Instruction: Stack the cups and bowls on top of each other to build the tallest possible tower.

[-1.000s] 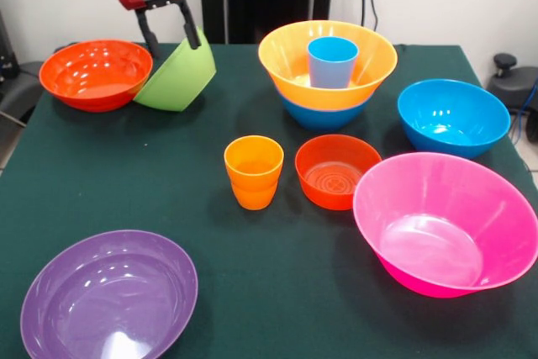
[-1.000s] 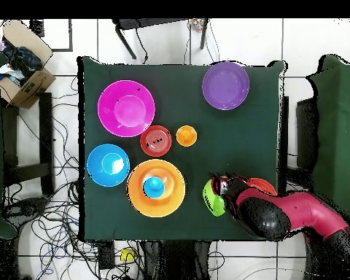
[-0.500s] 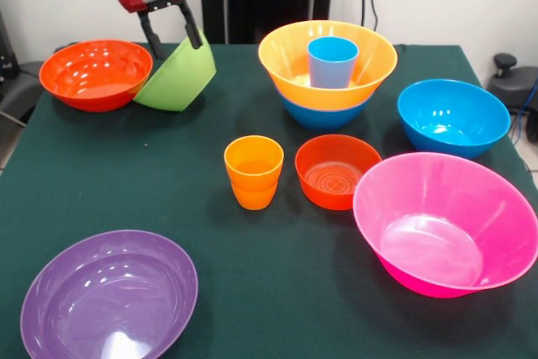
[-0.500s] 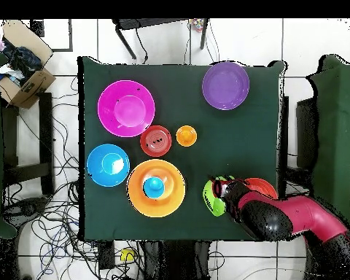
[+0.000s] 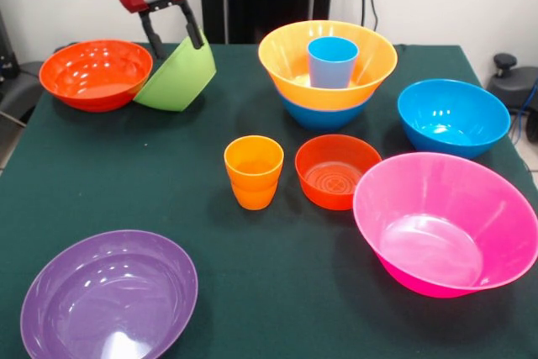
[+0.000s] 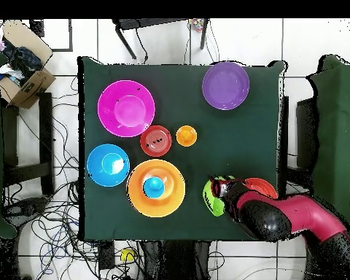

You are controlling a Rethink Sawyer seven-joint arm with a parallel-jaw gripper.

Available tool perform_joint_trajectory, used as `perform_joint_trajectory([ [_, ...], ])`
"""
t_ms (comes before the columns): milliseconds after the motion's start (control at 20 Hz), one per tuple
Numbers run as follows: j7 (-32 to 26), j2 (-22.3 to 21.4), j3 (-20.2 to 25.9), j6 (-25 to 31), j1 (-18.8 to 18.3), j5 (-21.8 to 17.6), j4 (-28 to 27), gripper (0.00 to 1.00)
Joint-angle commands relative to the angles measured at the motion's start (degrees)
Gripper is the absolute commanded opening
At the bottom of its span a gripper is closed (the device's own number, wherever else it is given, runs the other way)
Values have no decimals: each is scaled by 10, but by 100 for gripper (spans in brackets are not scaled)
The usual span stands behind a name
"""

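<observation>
At the frame's upper left the tool (image 5: pixel 171 33) still pinches the tilted green bowl's (image 5: pixel 176 77) rim, barely moved beside the red bowl (image 5: pixel 94 73), so the tower (image 5: pixel 328 69) gains nothing.

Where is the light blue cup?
In the front view, the light blue cup stands upright inside the big orange bowl, near the table's far edge.
</observation>
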Motion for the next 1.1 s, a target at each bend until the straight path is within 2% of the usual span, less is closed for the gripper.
perform_joint_trajectory([
  [50, -33, 25, -48, -9, 53, -52, 15, 100],
  [450, -13, 60, -101, -40, 78, -88, 0, 100],
  [700, -24, 70, -108, -32, 79, -84, -17, 100],
  [850, -31, 60, -105, -22, 73, -80, -15, 100],
  [1100, -52, 6, -63, 9, 56, -37, 4, 100],
])
